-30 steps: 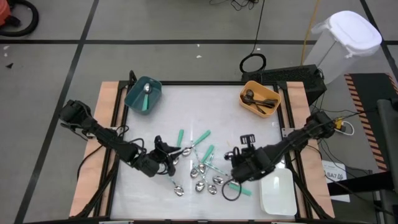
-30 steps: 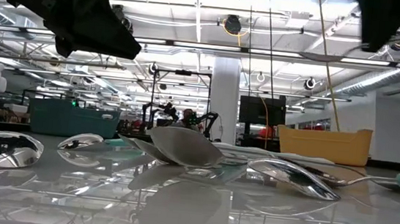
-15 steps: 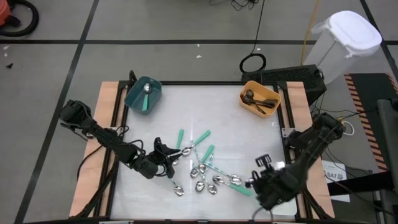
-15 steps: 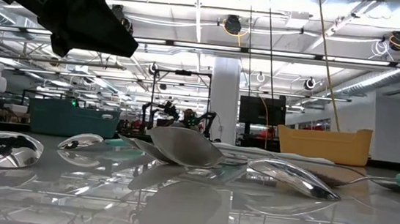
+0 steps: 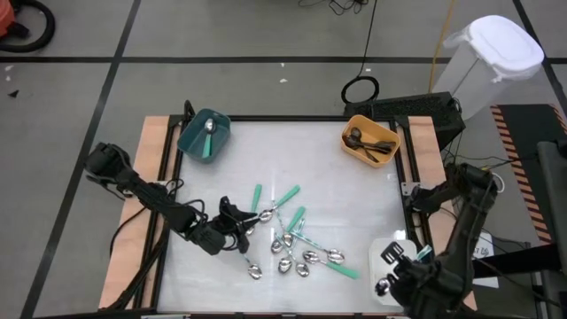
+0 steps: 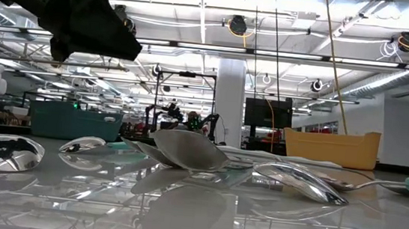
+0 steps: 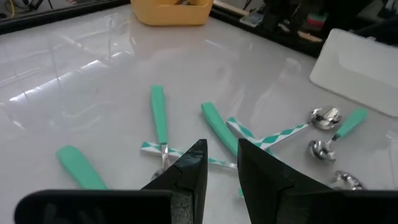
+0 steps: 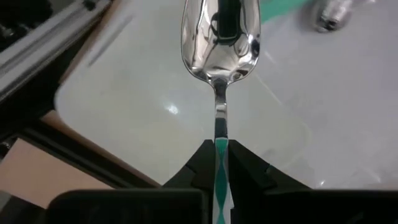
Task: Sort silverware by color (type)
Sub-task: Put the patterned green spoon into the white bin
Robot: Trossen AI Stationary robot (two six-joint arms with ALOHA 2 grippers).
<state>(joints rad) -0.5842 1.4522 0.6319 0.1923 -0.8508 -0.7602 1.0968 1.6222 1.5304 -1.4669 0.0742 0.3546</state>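
Mostly covered by the right arm in the high view: white bin. Too small there to sort: dark utensils inside the orange bin. In the right wrist view, spoon handle cut off below the fingers.

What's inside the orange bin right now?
The orange bin at the table's far right holds a few dark utensils piled together. How many there are, and whether anything lies under them, cannot be seen from above.
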